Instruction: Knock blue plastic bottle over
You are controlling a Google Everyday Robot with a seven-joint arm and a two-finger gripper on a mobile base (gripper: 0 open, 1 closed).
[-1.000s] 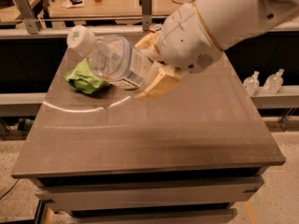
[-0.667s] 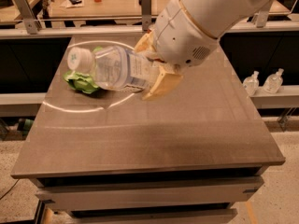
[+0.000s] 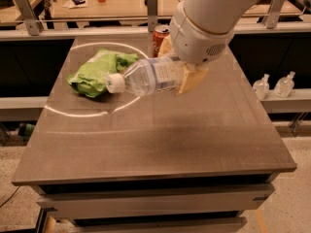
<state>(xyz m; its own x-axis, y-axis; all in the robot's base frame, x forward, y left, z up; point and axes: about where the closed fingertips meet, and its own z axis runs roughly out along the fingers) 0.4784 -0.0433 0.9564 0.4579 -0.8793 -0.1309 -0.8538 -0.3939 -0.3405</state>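
One blue plastic bottle [image 3: 148,75] is held sideways in the air above the middle of the grey table [image 3: 146,144]. Its white screw cap points left and its base points right and slightly toward the back. The body is clear with a faint bluish cast, and a label band wraps the part nearest the base.

The cap is just beside a crumpled green bag [image 3: 97,71], which lies on the left half of the tabletop inside a thin bright ring of reflected light. A red soda can [image 3: 158,37] stands upright behind the bottle, near the table's back edge and partly hidden by the arm. Two small clear pump bottles [image 3: 274,85] stand on a lower ledge off the right side, well apart from the table's things.

The white arm reaches down from the upper right, and the gripper [image 3: 184,74] is at the bottle's base end, its tan pincer parts lying against that end. The pincer is clamped on the bottle
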